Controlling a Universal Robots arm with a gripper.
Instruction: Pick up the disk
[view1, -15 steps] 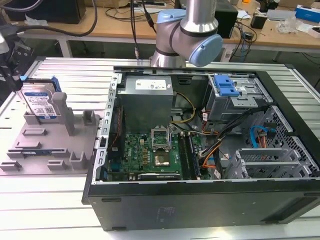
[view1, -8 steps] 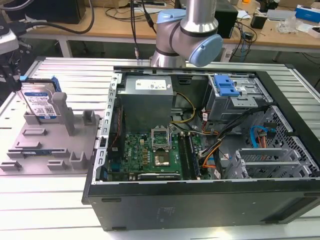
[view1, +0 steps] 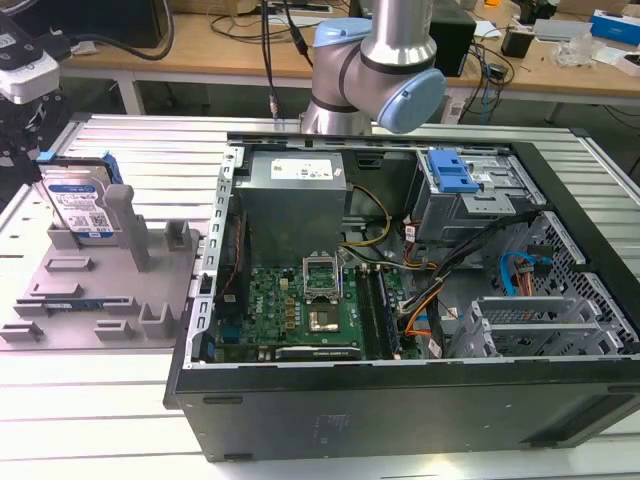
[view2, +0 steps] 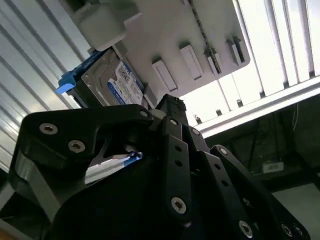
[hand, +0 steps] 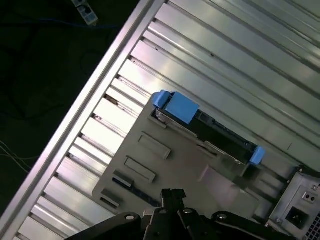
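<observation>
Disk (view1: 80, 205) upright in holder (view1: 100, 290), claw (hand: 172, 196) nearby, apart

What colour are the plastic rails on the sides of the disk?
Blue. The rails on the disk show best in the first wrist view.

universal robots arm and gripper, pose at one instant.
in the exterior view the arm (view1: 395, 25) shows as a silver tube above a grey joint housing with pale blue end caps (view1: 410, 95). in both wrist views the black gripper (hand: 173, 194) (view2: 169, 102) reaches away from the camera, its bolted linkage bars converging so that the two fingertips meet at a narrow point.
</observation>
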